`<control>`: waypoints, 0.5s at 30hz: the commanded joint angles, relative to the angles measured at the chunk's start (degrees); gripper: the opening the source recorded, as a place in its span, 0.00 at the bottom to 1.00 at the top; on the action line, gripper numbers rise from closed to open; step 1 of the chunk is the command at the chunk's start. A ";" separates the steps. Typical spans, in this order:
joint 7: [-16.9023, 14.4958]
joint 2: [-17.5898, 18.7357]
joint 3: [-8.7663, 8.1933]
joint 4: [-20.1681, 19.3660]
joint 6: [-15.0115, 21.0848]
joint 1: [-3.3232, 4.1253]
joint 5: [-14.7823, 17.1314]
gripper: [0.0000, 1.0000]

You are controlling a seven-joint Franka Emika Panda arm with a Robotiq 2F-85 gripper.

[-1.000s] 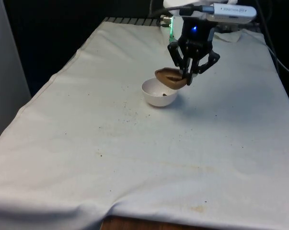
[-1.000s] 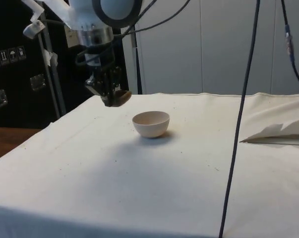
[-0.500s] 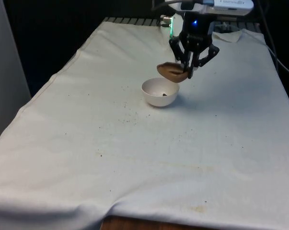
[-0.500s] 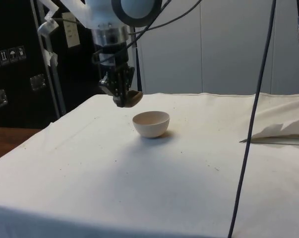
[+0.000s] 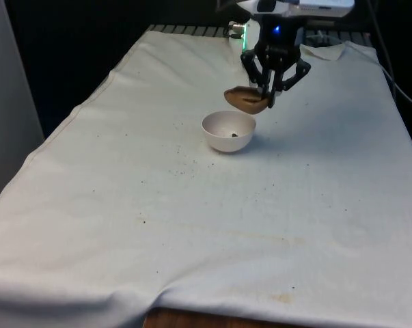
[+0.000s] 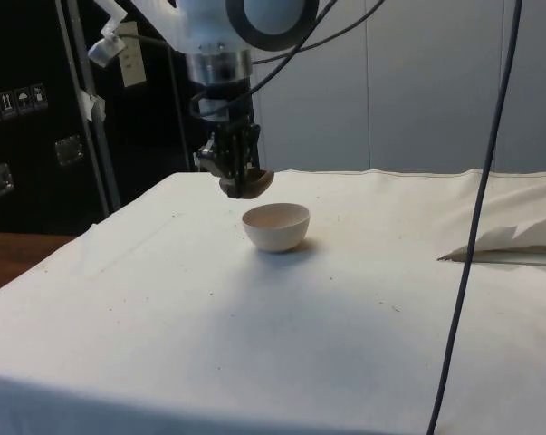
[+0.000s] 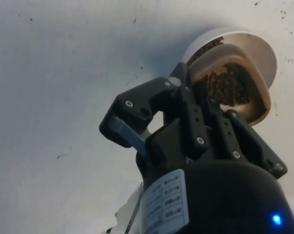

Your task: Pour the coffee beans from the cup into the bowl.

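From the front, the gripper [image 5: 268,101] has drifted level toward the table's far end over the last second, so the brown cup [image 5: 246,100] it pinches by the rim now hangs clear above the white bowl [image 5: 228,131], at about 1 o'clock from the bowl's centre, where a second ago it seemed almost on the bowl's rim. The cup stays tipped with its mouth toward the front view's left, a few dark beans lie in the bowl, and I'd judge the pour is barely under way and the arm is only lining up. The white cloth [image 5: 192,205] is soft and creased and flecked with dark crumbs at 7 o'clock from the bowl. From the side, the cup [image 6: 253,184] has slid from well short of the bowl [image 6: 275,226] to just above its rim at 11 o'clock, not touching it; the bowl looks smooth, matte and round-bottomed, probably ceramic or hard plastic, and a folded paper [image 6: 512,243] lies well apart at 3 o'clock. At the wrist, the fingers [image 7: 193,119] are closed narrowly on the cup's [image 7: 232,87] thin wall; it looks like a light, shallow brown shell packed with rough dark coffee beans [image 7: 229,85], with the bowl's [image 7: 261,48] glossy white rim directly behind it.
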 commanded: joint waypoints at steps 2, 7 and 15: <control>-1.83 -0.74 0.40 -1.15 1.09 -0.40 1.89 0.00; -4.18 -1.20 -0.11 -1.78 0.46 -0.34 3.44 0.00; -9.11 -2.01 -0.46 -2.86 0.57 -0.69 7.22 0.00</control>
